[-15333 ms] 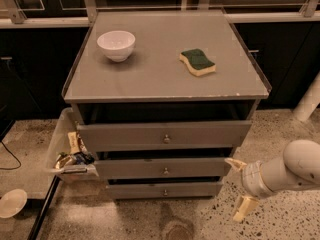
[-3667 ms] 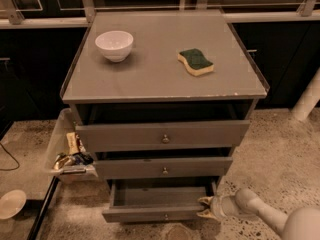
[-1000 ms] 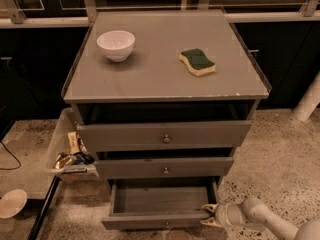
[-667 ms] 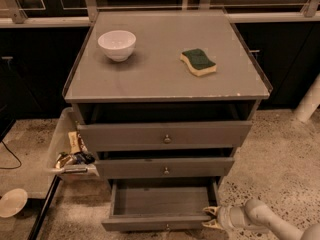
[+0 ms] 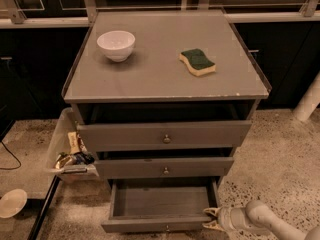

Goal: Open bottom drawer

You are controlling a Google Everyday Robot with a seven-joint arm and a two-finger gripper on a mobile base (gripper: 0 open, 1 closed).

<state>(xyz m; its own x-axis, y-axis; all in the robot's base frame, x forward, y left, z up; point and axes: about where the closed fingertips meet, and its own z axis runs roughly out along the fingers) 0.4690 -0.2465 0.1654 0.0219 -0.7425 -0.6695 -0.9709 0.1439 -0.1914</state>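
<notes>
Grey bottom drawer (image 5: pixel 160 204) stands pulled out, tool (image 5: pixel 211 219) at its right front corner, grip indiscernible.

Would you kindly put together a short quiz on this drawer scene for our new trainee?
1. Fill in: on the cabinet top, the white bowl sits to the ____ of the green sponge in the camera view.
2. True or false: the bottom drawer is pulled out, its inside showing.
3. Where is the gripper? A) over the white bowl B) low down, by the bottom drawer's front corner on the view's right C) over the green sponge
Key: 1 left; 2 true; 3 B.
</notes>
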